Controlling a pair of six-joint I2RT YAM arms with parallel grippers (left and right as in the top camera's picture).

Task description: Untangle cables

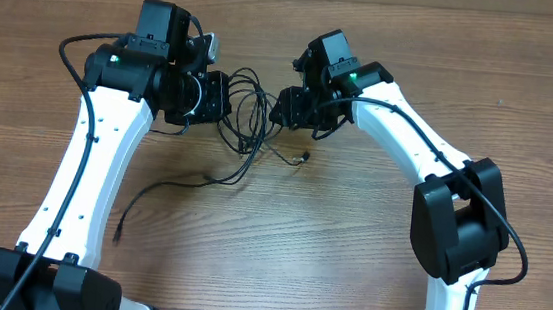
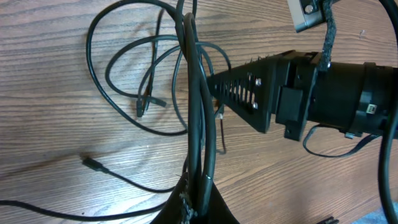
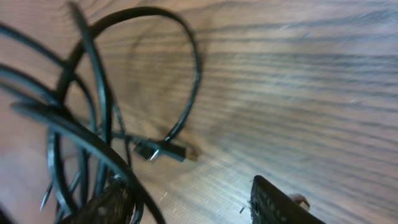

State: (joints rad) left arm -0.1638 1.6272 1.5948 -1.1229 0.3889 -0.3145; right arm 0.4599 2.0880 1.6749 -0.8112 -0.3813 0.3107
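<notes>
The cables are thin black cords hanging in tangled loops above the wood between the two grippers. One strand trails left to a plug end, and a small plug lies to the right. My left gripper is shut on two upright strands of the cables; loops spread beyond it. My right gripper is open, with bare wood between its fingers. Strands drape over its left finger, and a plug lies just ahead.
The right gripper's black toothed finger points at the held strands from the right. A loose plug end lies on the table to the left. Thicker arm cables run along both white arms.
</notes>
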